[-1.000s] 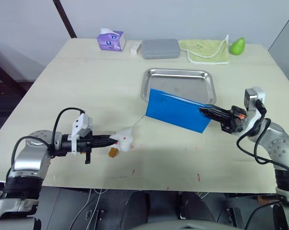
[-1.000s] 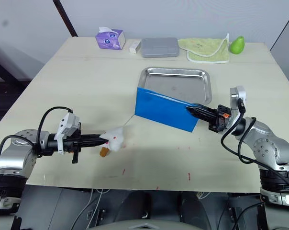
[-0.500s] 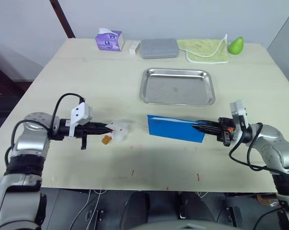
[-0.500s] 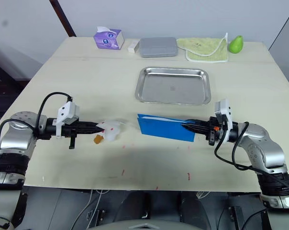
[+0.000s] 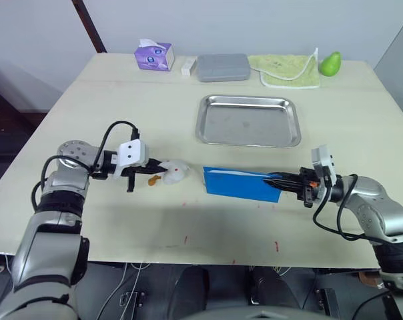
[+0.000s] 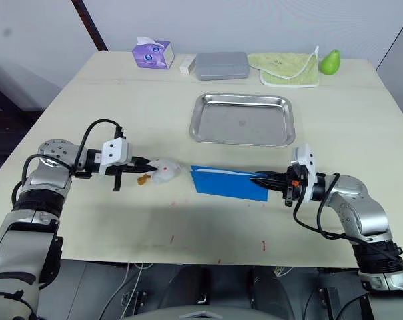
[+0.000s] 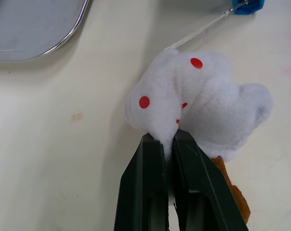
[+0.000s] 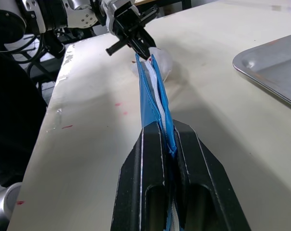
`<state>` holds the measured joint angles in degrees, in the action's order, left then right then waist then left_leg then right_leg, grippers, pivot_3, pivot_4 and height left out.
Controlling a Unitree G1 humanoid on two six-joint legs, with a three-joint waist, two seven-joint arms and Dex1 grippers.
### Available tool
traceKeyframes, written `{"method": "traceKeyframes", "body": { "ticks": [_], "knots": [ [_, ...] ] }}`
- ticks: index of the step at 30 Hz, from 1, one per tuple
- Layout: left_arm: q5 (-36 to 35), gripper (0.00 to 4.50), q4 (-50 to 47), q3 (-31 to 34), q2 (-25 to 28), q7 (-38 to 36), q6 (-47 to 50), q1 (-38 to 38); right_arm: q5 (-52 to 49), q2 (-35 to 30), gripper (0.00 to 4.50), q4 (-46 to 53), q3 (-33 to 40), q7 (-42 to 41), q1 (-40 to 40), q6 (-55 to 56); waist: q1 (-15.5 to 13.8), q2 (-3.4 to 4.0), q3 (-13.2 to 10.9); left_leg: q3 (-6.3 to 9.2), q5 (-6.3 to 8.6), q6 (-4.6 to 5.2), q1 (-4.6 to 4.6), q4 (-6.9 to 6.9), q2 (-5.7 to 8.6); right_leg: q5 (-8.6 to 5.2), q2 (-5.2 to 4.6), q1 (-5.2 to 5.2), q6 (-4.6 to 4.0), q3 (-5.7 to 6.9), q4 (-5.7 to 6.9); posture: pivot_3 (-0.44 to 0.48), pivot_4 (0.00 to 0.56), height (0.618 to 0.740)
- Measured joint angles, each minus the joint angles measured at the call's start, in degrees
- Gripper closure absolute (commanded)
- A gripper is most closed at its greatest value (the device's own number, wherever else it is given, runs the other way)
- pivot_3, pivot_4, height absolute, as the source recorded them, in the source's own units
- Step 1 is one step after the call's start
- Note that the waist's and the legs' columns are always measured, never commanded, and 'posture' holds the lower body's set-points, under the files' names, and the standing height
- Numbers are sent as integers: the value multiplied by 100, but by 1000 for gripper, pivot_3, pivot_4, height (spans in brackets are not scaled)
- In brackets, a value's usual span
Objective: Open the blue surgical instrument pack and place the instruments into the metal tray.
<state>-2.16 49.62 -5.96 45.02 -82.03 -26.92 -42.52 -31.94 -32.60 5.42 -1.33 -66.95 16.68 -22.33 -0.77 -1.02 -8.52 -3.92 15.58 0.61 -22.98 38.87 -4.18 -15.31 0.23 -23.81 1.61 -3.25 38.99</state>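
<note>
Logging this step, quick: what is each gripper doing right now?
Left gripper: shut on the white red-dotted plush toy.
Right gripper: shut on the edge of the blue surgical instrument pack.

The left gripper [image 7: 167,139] has its two black fingers closed on the edge of a white plush toy [image 7: 198,108] with red dots, lying on the pale table [image 7: 49,144]. An orange-brown piece [image 7: 232,190] shows beneath the toy. A thin white cord [image 7: 203,30] runs from it toward a blue corner [image 7: 249,6]. The metal tray [image 7: 30,26] lies apart.
</note>
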Motion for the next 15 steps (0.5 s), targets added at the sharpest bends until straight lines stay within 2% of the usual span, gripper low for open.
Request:
{"method": "traceKeyframes", "body": {
  "ticks": [2, 4, 5, 6, 7, 8, 10, 12, 13, 15],
  "knots": [
    [-6, 3275, 121, 16, -32, 1, 1, -47, 19, 38, 4500, -26, 0, 5, 0, 17, 2, -1, 0, 0, 0, 0, 0, 0, 0, 0, 0, 0, 0, 0, 0, 0, 150, 736],
    [-22, 3098, 139, 44, -32, 1, 10, -47, 19, 50, 4500, -52, -1, 7, 0, 20, 6, 0, 0, -1, 0, 0, 0, 0, 0, 0, 0, 0, 0, -1, 0, 0, 150, 736],
    [-40, 2490, 160, 92, -31, -11, 39, -47, 25, 56, 4500, -80, -1, 9, 0, 33, 7, 0, 0, 0, 0, 0, 0, 0, 0, 0, 0, 0, 0, 0, 1, 0, 150, 736],
    [-124, 2287, 166, 141, -14, -25, 157, -31, 45, 57, 4500, -102, -3, 8, -3, 57, 8, 0, 0, 0, 0, 0, 0, 0, 0, 0, 0, 0, 0, 0, 1, 0, 150, 736],
    [-299, 1604, 125, 304, 57, -72, 378, 66, 65, 60, 4500, -111, -16, 5, -13, 106, 15, 0, 0, 0, 0, 0, 0, 0, -1, 0, 0, 0, 0, 0, 1, 0, 150, 736],
    [-340, 1524, 122, 336, 78, -81, 422, 88, 68, 60, 4500, -110, -17, 2, -23, 123, 19, 0, 0, 0, 0, 0, 0, 0, -1, 0, 0, -1, 0, 0, 1, 0, 150, 736],
    [-681, 878, -50, 605, 290, -252, 894, 395, 118, 61, 4500, -118, -23, -4, -122, 198, 57, 0, 0, -1, 0, 0, 0, -1, -2, -1, -1, -2, 0, 0, 0, 0, 150, 736],
    [-1087, 24, -401, 905, 479, -430, 1572, 766, 177, 49, 4500, -164, -23, -21, -237, 289, 97, 0, 0, 0, 0, 0, -2, -2, -3, -1, -3, -2, 0, 2, 0, 0, 150, 736],
    [-1136, 24, -448, 939, 492, -447, 1652, 799, 183, 47, 4500, -172, -22, -21, -244, 297, 100, 0, 0, 0, 0, 0, -2, -2, -3, -1, -3, -2, 0, 2, 0, 0, 150, 736],
    [-1669, 24, -1214, 1275, 582, -502, 2543, 1238, 237, 29, 4500, -183, -30, -55, -263, 387, 98, 0, 0, 2, 0, 0, 0, 0, -2, -1, -9, 0, 1, 6, 4, 0, 150, 736]
  ]
}}
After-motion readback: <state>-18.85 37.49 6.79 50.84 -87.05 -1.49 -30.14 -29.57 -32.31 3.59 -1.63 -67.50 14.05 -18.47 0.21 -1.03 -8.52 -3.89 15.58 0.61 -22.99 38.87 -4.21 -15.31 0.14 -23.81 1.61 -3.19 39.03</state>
